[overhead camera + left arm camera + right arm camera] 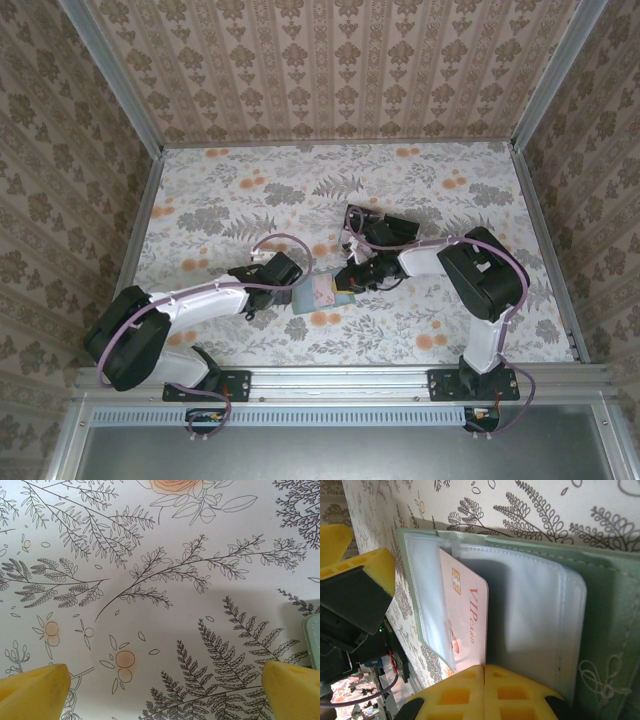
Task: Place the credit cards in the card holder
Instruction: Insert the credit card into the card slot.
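- The left fingers (292, 690) stand wide apart, low over the flowered tabletop (150, 570), and hold nothing.
- Just to the right of them, the edge of the wallet (314, 640) lies on the tabletop.
- The right fingers (470, 695) are pressed together, with no gap between them.
- Directly in front of the right fingers the wallet lies open and flat, its clear sleeves facing up.
- A pink card (467, 615) lies partly under one clear sleeve. Its near edge reaches the right fingers, but I cannot tell whether they pinch it.
- In the top view the wallet lies between the two pairs of fingers, close to both.
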You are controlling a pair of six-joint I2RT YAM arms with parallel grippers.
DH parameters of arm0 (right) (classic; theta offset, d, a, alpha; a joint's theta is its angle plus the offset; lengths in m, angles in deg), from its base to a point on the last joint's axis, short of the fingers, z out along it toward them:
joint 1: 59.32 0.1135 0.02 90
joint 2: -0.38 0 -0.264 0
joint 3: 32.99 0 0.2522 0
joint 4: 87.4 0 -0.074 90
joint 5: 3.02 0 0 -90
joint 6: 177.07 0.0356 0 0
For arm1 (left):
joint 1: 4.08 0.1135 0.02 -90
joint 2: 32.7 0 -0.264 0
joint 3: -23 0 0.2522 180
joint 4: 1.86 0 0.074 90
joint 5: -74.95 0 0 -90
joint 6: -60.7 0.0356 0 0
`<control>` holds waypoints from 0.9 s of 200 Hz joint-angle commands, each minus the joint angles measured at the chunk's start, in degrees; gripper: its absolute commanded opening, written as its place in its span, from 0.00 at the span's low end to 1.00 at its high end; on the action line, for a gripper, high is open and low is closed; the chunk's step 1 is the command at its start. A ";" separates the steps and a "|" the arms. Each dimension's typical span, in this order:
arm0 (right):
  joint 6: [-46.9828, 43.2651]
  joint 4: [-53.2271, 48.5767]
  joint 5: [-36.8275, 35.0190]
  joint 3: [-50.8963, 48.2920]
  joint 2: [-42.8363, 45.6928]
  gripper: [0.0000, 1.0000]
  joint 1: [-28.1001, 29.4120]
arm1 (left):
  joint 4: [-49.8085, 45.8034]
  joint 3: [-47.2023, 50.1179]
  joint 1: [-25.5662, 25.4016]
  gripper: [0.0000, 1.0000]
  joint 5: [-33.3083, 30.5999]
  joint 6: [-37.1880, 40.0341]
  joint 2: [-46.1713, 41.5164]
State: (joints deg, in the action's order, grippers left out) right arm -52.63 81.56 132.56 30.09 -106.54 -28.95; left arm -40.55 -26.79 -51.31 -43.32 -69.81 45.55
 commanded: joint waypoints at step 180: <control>-3.15 -17.35 -14.53 6.71 11.97 0.50 5.10 | 0.59 -1.62 1.51 1.00 1.38 -0.67 1.89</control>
State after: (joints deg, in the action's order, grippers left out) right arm -54.62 69.06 125.39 37.02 -99.50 -24.75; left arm -39.00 -26.81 -50.56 -42.08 -69.83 46.49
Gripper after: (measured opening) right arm 0.504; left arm 0.997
